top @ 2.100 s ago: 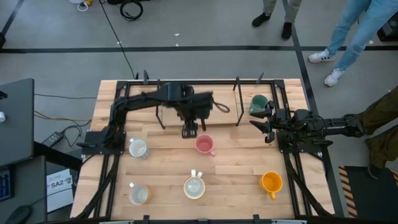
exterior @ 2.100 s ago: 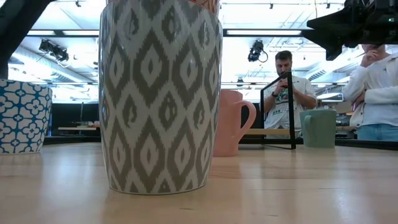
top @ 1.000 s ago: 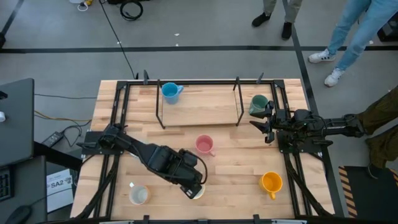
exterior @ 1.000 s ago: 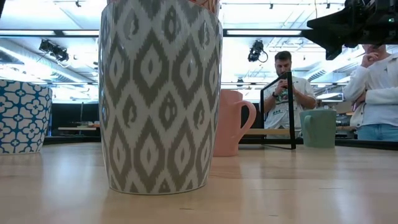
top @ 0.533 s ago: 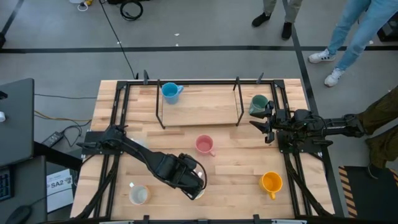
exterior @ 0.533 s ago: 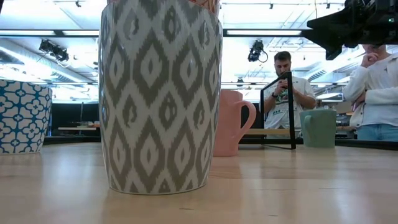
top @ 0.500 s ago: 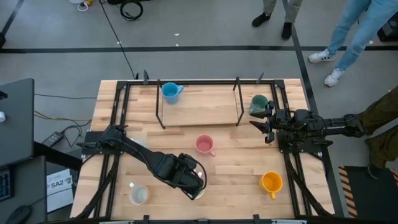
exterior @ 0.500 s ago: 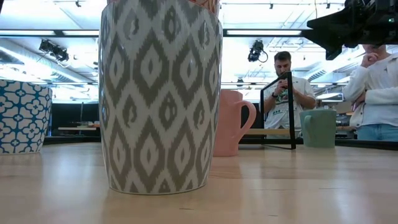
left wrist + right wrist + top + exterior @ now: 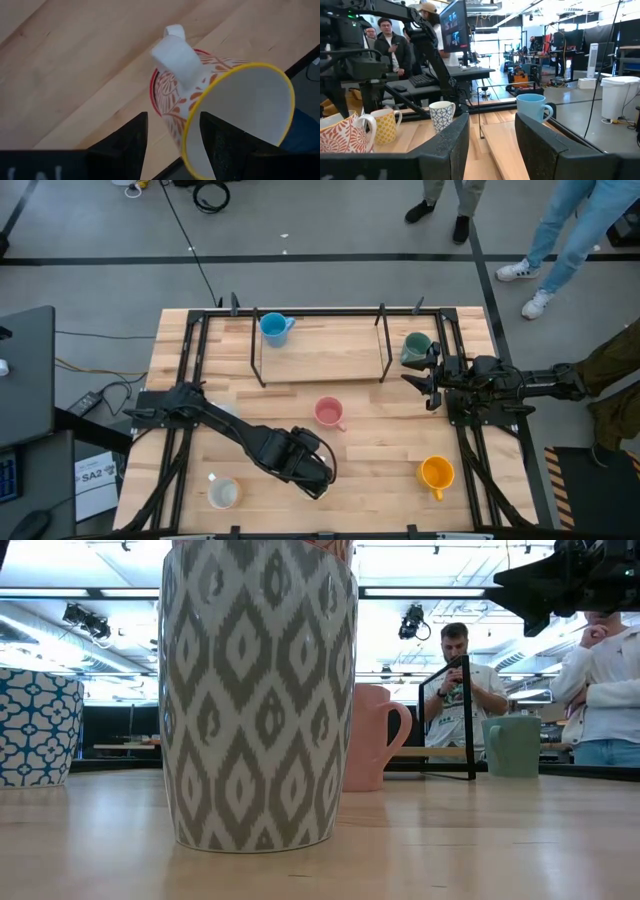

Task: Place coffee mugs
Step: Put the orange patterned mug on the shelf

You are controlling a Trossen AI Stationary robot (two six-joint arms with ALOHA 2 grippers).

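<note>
Left end effector [image 9: 318,477] low, straddling orange-patterned mug [image 9: 210,90] rim.

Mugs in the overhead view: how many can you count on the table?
5: blue mug back left, green mug back right, pink mug centre, orange mug front right, pale mug front left. The left arm may hide others.

Table [image 9: 360,385]: holds the rack, the mugs, both arms.
Rack [image 9: 318,340]: far middle of table.
Mug at rack's far-left corner [image 9: 273,328]: just beside the post.
Mug at rack's right end [image 9: 416,347]: between rack and right gripper [image 9: 424,380].
Mug mid-table [image 9: 329,414]: in front of rack.
Near-left mug [image 9: 222,494]: by near edge.
Near-right mug [image 9: 436,473]: well apart from it.
Left gripper [image 9: 318,480]: near middle — over a stacked mug [image 9: 215,100].
</note>
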